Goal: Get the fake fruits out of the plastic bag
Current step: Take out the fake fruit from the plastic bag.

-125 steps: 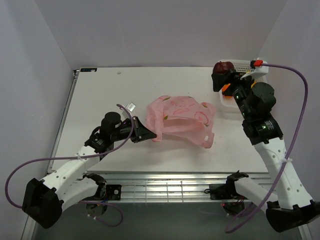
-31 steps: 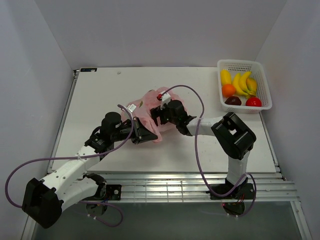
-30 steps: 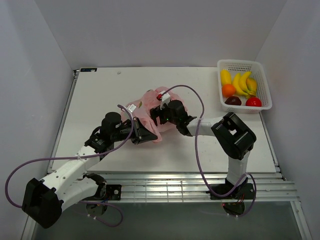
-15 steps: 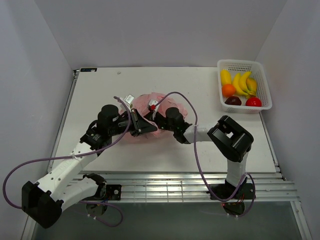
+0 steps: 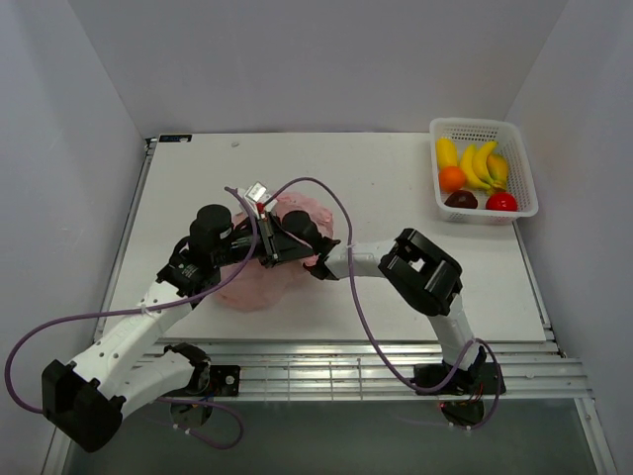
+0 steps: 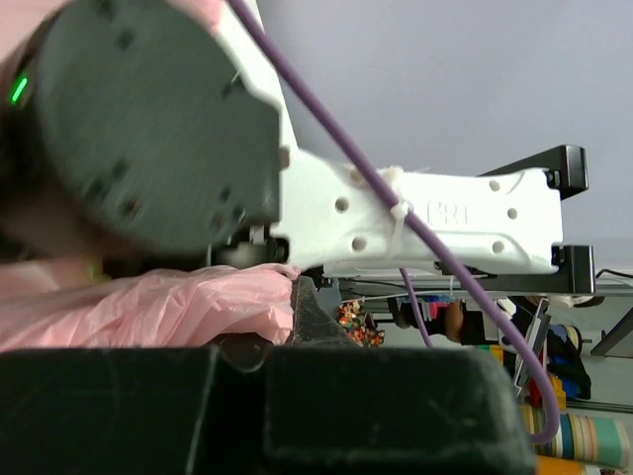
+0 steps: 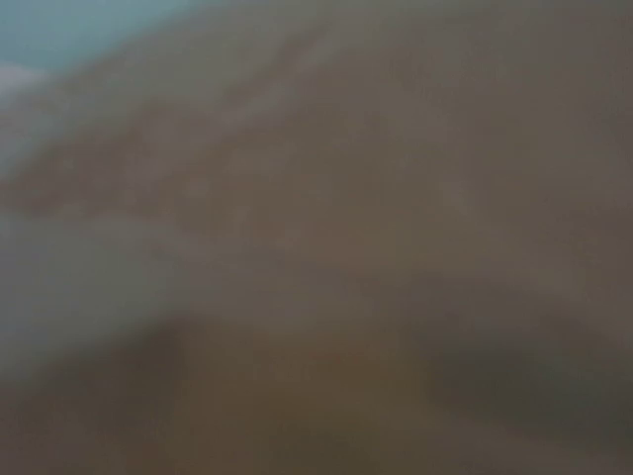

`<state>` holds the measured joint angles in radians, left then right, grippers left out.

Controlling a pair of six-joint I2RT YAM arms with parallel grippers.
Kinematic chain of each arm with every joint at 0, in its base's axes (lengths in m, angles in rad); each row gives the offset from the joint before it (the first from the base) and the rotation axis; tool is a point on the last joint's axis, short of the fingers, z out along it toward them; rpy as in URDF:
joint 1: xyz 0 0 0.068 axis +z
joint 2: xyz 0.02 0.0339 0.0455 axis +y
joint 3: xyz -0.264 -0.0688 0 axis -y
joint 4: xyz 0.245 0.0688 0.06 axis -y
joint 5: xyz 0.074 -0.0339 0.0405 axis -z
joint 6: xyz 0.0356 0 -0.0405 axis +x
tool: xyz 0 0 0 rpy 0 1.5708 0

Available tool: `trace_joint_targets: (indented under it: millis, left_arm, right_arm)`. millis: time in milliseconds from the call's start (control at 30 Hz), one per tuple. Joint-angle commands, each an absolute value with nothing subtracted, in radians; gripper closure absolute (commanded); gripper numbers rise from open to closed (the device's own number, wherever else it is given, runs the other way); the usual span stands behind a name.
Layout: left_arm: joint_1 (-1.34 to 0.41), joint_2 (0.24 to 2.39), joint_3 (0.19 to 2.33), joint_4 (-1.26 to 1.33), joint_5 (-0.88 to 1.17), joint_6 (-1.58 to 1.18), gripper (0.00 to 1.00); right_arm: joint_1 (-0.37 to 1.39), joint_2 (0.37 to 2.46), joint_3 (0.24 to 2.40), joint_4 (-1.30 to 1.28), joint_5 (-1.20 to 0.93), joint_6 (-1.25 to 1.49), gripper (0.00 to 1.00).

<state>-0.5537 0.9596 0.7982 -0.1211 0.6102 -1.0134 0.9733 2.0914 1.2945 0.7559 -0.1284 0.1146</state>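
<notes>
Searching plastic bag [image 5: 259, 282], worktop [image 5: 396, 168] centre; fake fruits [image 5: 475, 176] in basket [image 5: 525, 158] at 2 o'clock.
Pinching bag edge with left tool [image 5: 269, 249]; right tool [image 5: 285, 236] buried inside, grip untellable; hold mouth wide.

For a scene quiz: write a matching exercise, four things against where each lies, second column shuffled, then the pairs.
1 banana bunch
2 red apple
3 orange
4 plastic bag

A crumpled on the table, away from the basket
B basket's near right corner
C basket's far end
D basket's left side

Pairs: 1-C, 2-B, 3-D, 4-A
</notes>
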Motion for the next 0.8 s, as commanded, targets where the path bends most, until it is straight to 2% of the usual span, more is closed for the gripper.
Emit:
trace_joint_targets:
  millis: [0,367,467,500,533,567,667,700,767]
  left_arm:
    - [-0.558,0.945,0.815,-0.118,0.627,-1.008,1.0]
    - [-0.558,0.891,0.782,-0.16,0.597,-0.992,1.0]
    - [-0.558,0.864,0.767,-0.176,0.574,-0.992,1.0]
    - [-0.558,0.856,0.764,-0.181,0.568,-0.992,1.0]
    - [-0.558,0.844,0.761,-0.19,0.561,-0.992,1.0]
    - [-0.558,0.839,0.756,-0.195,0.551,-0.992,1.0]
    - [-0.558,0.821,0.744,-0.209,0.537,-0.996,1.0]
    - [-0.558,0.816,0.733,-0.21,0.532,-1.002,1.0]
    - [-0.558,0.804,0.72,-0.209,0.523,-1.006,1.0]
  right_arm:
    - [1.026,2.105,1.263,0.67,-0.023,0.098,0.1]
    - [1.068,2.083,1.184,0.542,-0.052,0.161,0.1]
    - [1.089,2.086,1.184,0.476,-0.014,0.138,0.06]
    - [1.094,2.085,1.184,0.462,-0.006,0.135,0.01]
    - [1.095,2.083,1.186,0.448,-0.005,0.133,0.02]
    - [1.095,2.08,1.186,0.437,-0.005,0.133,0.08]
    - [1.095,2.033,1.164,0.44,0.023,0.138,0.39]
    - [1.094,1.996,1.152,0.437,0.04,0.144,0.6]
    - [1.094,1.951,1.138,0.436,0.095,0.15,0.68]
